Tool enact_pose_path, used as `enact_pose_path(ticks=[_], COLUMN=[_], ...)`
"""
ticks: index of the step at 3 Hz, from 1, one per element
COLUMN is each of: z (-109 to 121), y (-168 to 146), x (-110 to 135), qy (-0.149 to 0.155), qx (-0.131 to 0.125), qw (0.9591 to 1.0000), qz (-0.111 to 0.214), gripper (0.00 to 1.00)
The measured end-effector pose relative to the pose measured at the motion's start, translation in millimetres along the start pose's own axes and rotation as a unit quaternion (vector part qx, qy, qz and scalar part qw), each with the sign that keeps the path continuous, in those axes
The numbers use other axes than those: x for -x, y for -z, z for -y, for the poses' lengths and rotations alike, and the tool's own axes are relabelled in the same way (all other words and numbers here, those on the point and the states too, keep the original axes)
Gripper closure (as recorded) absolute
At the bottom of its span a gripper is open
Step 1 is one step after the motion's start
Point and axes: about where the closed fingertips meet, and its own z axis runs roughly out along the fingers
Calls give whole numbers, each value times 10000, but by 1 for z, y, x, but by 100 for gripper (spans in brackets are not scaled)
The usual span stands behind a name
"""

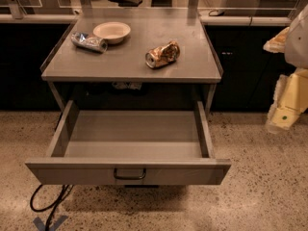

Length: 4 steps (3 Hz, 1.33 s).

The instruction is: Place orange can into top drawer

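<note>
The orange can (162, 54), dented, orange-gold and brown with a silver end, lies on its side on the grey table top (134, 64), right of centre. Below the table top, the top drawer (130, 131) is pulled wide open toward me and nothing lies in it. Its flat front panel carries a dark handle (129, 174). My gripper (283, 112), cream and yellow, hangs at the right edge of the view. It is to the right of the table and well apart from the can, well above the height of the table top.
A silver-blue can (89, 41) lies on its side at the table's back left, next to a shallow white bowl (111, 32). Dark cabinets run behind the table. A black cable (48, 203) and blue tape (50, 221) lie on the speckled floor at front left.
</note>
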Motion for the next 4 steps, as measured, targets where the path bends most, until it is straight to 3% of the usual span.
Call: enact_pose_path(ticks=[1,2,3,4], z=[0,12,51,103], y=[0,-15,-62,-140], x=[0,-5,-3,15], qy=[0,26,47,122], qx=[1,243,657,892], qw=[10000,9987,9959,9956], qz=[2,442,625,265], gripper=[0,0,0,0])
